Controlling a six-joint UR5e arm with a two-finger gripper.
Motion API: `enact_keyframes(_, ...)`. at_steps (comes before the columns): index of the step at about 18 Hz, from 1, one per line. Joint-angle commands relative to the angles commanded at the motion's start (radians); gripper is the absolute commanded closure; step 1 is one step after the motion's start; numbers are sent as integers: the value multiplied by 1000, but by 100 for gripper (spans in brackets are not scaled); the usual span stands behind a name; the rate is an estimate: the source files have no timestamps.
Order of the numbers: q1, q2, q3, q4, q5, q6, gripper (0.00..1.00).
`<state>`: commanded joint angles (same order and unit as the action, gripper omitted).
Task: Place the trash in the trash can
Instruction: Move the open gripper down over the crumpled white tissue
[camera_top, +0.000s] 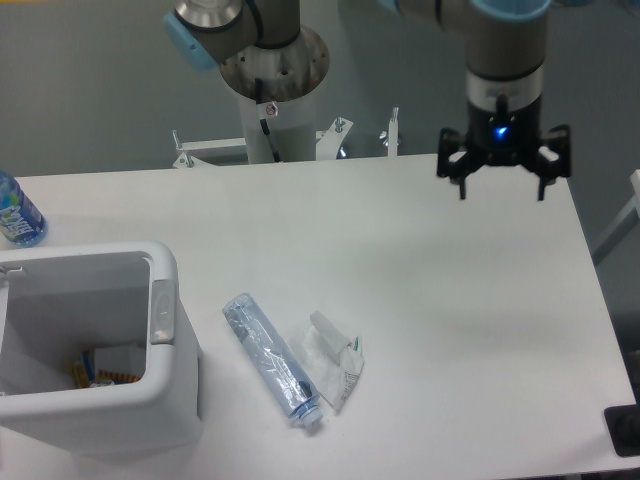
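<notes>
A crushed clear bluish plastic bottle lies diagonally on the white table, its cap end toward the front. A crumpled white-and-clear wrapper lies right beside it, touching its right side. The white trash can stands at the front left, with a grey tab on its right wall. My gripper hangs open over the table's back right, well above and far from the trash, with nothing between its fingers.
An uncrushed blue-labelled water bottle stands at the far left edge. The arm's base column rises behind the table. Some yellow and white items lie inside the trash can. A dark block sits at the front right corner.
</notes>
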<state>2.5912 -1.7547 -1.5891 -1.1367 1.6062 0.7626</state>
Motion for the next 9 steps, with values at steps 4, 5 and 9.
enact_keyframes(4,-49,-72,-20,-2,-116,-170,0)
enact_keyframes(5,-52,-80,-22,-8,-143,-181,0)
enact_keyframes(9,-75,-124,-60,-3,-155,-228,0)
